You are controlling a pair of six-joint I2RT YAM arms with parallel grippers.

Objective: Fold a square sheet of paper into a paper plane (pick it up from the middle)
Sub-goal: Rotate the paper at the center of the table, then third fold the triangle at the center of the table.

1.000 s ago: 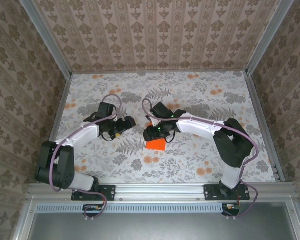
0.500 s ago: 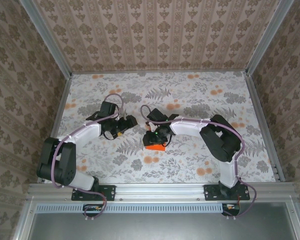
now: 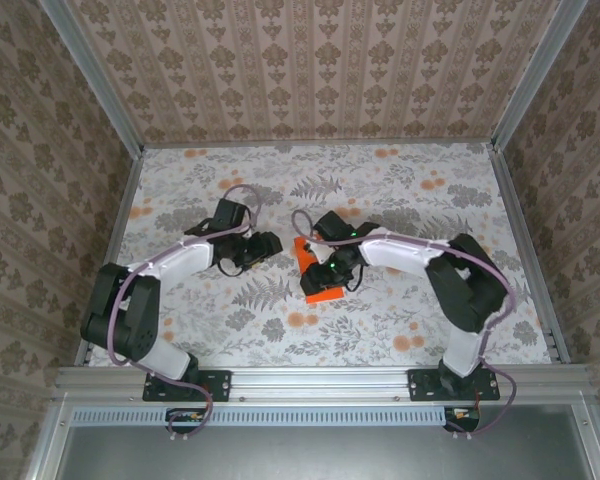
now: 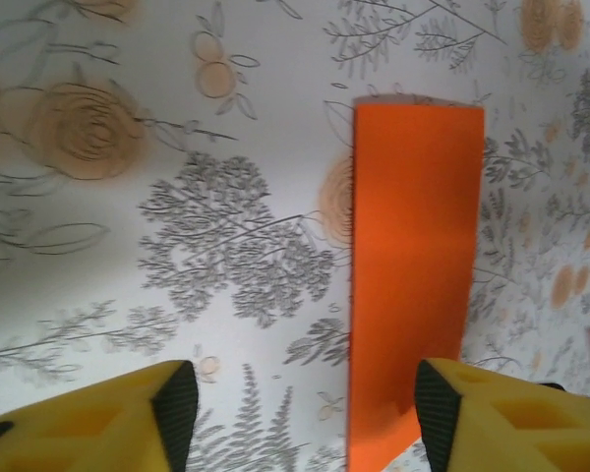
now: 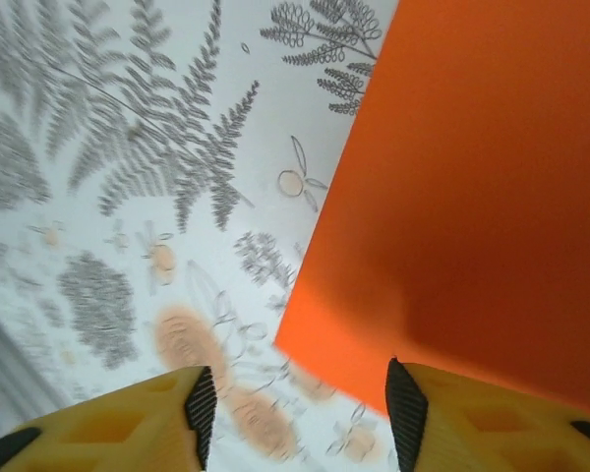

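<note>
The folded orange paper (image 4: pixel 413 246) lies flat on the table (image 3: pixel 430 190) beneath the right tool (image 5: pixel 303 398) and beside the left tool (image 4: pixel 305 403), both half open and empty, so a closing finger might skid or crumple it.

Seen from above, the middle of the orange paper sheet (image 3: pixel 322 293) is covered by the right tool (image 3: pixel 328 272), so its creases cannot be made out. At the right wrist, the sheet is cut off by the top and right edges, and the worktop (image 5: pixel 98 246) print is blurred.
</note>
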